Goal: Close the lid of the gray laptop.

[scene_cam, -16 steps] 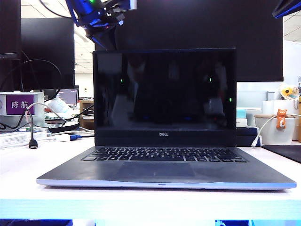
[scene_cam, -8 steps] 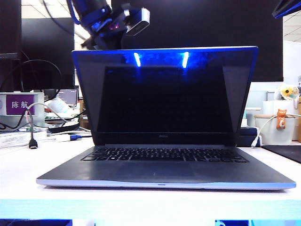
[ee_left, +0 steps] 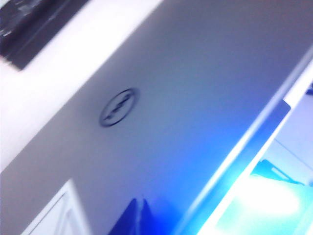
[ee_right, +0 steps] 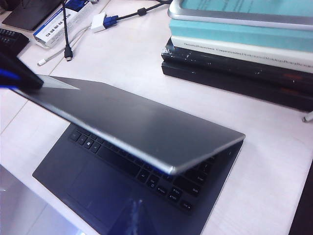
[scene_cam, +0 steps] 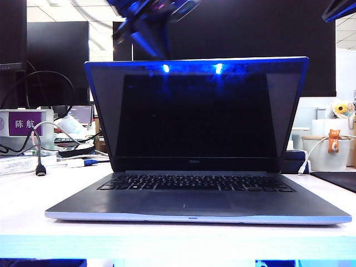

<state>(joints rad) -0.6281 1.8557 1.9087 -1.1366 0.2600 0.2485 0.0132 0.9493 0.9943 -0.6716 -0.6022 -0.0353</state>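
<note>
The exterior camera is facing the gray laptop [scene_cam: 194, 183] low from its front; both wrist cameras are looking down on its lid [ee_right: 132, 122], the left closest.

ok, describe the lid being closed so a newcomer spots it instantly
On the white table sits the gray laptop. Its lid tilts forward over the black keyboard, left gripper above its top edge. Unlike the upright black monitors behind, it's thin silver-gray.

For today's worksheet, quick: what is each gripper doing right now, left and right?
Left gripper: blurred, above the lid top edge; fully shut.
Right gripper: fingertips in view, high over the gray laptop; holding nothing visible.
</note>
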